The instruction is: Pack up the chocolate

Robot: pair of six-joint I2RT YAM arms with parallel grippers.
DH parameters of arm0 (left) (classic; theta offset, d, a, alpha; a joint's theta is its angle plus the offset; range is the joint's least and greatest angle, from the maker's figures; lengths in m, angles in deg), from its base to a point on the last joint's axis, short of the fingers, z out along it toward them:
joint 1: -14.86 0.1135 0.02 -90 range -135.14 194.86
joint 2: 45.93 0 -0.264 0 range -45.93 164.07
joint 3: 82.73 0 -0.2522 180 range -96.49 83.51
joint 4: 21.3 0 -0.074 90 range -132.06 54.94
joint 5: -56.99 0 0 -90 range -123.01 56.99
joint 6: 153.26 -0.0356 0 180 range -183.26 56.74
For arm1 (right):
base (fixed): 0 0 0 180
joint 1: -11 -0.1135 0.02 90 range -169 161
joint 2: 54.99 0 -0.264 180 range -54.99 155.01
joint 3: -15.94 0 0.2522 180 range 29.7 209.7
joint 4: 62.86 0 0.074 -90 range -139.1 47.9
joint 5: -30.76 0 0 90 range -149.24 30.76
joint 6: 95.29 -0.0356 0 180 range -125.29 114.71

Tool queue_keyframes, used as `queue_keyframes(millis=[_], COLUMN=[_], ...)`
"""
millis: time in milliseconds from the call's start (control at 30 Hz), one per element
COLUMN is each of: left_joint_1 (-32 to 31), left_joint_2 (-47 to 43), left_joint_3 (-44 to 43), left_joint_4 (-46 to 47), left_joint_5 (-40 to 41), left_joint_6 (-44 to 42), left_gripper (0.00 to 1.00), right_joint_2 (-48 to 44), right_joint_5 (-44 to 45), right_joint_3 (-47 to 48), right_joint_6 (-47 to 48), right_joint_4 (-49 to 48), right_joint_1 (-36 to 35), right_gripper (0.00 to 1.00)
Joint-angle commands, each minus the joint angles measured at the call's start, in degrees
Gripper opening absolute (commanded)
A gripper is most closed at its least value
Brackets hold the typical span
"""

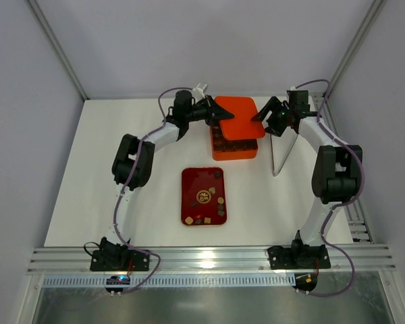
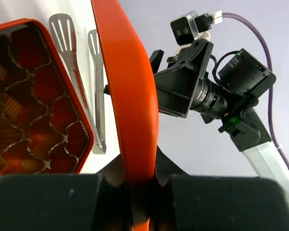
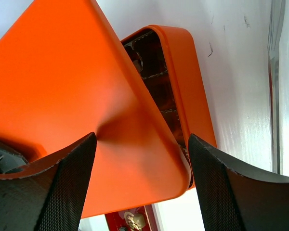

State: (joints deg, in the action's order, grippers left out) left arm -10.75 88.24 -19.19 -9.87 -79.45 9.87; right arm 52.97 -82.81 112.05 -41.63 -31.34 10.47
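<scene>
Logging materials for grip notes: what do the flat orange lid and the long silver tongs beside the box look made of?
Flat orange lid: probably smooth semi-gloss plastic, judging by its soft highlights. Long silver tongs: likely polished metal, with a bright reflective sheen.

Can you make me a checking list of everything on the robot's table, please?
Surface: white table, flat.
Job's things: chocolate sits in the orange box's compartments; dark red printed panel lies flat on the table; orange box partly uncovered, with the lid tilted above it.
Clutter: metal tongs lying to the right of the box.
End effectors: left end effector shut on the lid's edge; right end effector open, astride the lid's corner.
Cables: purple cables run along the arms.
Surroundings: white walls, metal rail at the near edge.
</scene>
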Motion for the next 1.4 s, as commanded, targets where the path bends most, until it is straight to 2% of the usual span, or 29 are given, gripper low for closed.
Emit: queue_keyframes(millis=[0, 667, 1067, 1167, 1367], left_joint_1=[1.43, 2.49, 2.75, 2.84, 3.37], left_joint_2=[1.44, 5.31, 6.98, 7.07, 6.90], left_joint_3=[-1.54, -1.19, -1.98, -1.90, -2.07], left_joint_4=[7.33, 5.05, 1.71, 0.74, -3.04], left_joint_5=[-4.01, -9.64, -9.64, -9.55, -9.20], left_joint_6=[4.75, 4.66, 2.64, 2.38, 0.09], left_gripper=[0.00, 0.01, 0.02, 0.04, 0.15], right_joint_2=[0.84, 4.97, 6.47, 6.56, 7.17], right_joint_5=[-0.69, 0.81, 1.95, 2.13, 2.30], right_joint_3=[1.41, 4.84, 5.28, 5.19, 5.19], right_joint_6=[0.30, 0.74, 1.62, 1.80, 2.06], right_joint_4=[-2.55, -2.73, -2.03, -2.03, -2.11], right_joint_1=[-0.26, -3.07, -4.03, -4.21, -4.74], right_gripper=[0.77, 0.76, 0.76, 0.76, 0.75])
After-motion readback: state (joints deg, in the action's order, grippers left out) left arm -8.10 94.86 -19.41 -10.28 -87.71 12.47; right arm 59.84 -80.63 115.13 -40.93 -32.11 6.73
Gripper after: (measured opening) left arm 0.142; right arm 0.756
